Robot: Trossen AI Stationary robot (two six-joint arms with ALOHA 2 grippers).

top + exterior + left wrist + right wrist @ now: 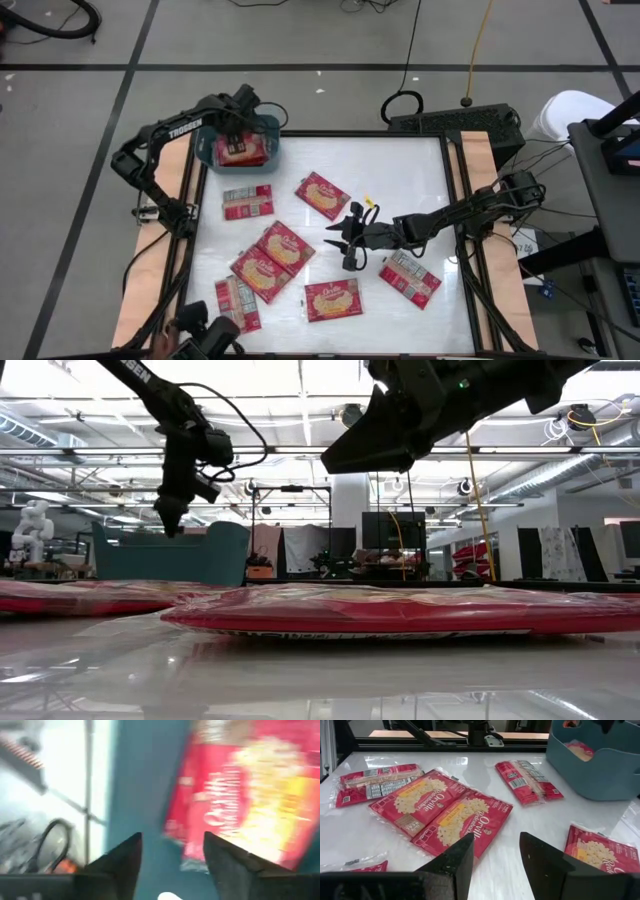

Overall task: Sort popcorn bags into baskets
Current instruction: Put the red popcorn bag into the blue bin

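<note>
High view puts the left gripper [238, 125] over the teal basket [209, 150] at upper left of the frame, its fingers [120, 865] spread with nothing between them; a red popcorn bag [240, 150] lies in the basket just below and beyond the fingertips. At frame centre the right gripper [345, 240] hangs above the white bench [420, 190], fingers [452, 865] parted and empty, among loose popcorn bags: one [322, 194] just above it, two side by side [272, 258] to its left, another [409, 279] lower right
</note>
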